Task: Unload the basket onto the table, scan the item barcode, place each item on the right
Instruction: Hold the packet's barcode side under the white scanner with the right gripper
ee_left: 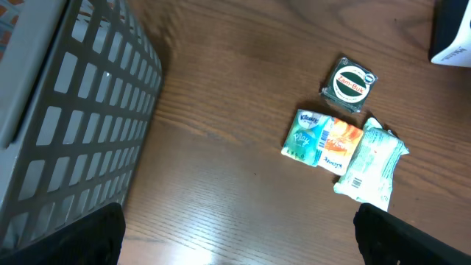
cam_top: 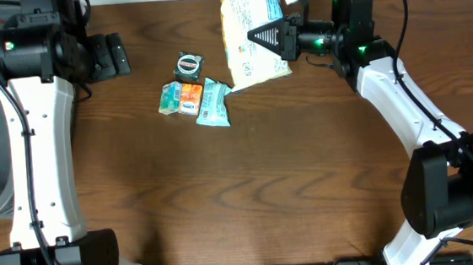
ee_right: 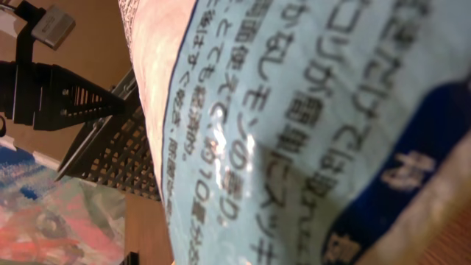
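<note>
Bag (cam_top: 240, 22) pinched in the closed right gripper (cam_top: 254, 36), top centre
Small packs (cam_top: 193, 100) lie mid-frame; beyond them the bag looks light, soft, slippery; an edge seam seems the safest hold; left gripper (cam_top: 116, 56) stands open, empty, upper left.

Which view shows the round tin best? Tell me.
Left wrist: the round tin sits large, lid label legible. Overhead shows it small, beside the packets. Right wrist misses it; the bag fills that view.
</note>
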Motion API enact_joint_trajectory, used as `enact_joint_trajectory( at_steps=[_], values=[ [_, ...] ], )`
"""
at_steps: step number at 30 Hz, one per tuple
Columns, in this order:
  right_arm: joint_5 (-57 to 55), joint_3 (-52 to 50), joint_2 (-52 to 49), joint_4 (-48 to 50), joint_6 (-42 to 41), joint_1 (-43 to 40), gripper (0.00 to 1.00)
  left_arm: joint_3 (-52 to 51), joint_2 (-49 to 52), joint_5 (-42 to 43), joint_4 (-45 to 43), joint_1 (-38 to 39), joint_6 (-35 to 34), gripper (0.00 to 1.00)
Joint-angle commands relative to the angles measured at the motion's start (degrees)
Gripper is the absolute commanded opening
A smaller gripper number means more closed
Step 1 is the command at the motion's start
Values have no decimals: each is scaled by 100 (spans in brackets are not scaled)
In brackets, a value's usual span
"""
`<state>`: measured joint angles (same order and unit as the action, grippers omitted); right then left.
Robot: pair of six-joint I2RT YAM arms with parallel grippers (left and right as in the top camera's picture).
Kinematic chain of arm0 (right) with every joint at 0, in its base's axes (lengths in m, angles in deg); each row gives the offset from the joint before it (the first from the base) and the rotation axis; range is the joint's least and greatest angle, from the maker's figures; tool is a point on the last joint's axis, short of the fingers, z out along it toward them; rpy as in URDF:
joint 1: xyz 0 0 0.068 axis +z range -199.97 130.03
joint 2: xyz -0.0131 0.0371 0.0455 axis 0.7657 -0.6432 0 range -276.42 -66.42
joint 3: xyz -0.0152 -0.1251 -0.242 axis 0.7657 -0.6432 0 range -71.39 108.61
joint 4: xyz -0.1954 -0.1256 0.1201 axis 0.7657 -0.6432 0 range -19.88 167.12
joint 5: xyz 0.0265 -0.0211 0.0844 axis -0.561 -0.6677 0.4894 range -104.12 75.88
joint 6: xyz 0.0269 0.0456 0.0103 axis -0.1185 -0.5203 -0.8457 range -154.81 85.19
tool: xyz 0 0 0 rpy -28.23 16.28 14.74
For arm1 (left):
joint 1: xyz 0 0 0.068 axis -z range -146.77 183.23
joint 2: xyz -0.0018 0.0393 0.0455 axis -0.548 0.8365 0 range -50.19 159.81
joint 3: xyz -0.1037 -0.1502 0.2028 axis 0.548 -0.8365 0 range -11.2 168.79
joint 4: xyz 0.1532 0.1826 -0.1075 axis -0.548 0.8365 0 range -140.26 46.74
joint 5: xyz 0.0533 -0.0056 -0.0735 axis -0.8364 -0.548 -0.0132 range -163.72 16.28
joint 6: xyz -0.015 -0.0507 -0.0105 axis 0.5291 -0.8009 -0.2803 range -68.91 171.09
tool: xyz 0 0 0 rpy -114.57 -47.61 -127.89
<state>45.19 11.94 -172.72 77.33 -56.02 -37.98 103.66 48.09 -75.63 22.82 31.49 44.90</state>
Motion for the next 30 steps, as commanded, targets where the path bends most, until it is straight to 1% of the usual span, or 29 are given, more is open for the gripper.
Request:
enact_joint_trajectory(
  at_steps=[1,11,17,23,30],
  values=[
    [57,138,214,17,114,13,1,-28,22,-92,0,-24,-52,98],
    [52,138,214,-61,114,26,1,-28,22,-92,0,-24,-52,98],
    [-400,138,214,-343,129,157,1,-28,22,-92,0,-24,-55,98],
    [-415,138,214,-348,310,254,1,-28,22,-92,0,-24,-52,98],
    [-437,138,214,-350,310,260,1,-28,22,-92,0,-24,-52,98]
  ],
)
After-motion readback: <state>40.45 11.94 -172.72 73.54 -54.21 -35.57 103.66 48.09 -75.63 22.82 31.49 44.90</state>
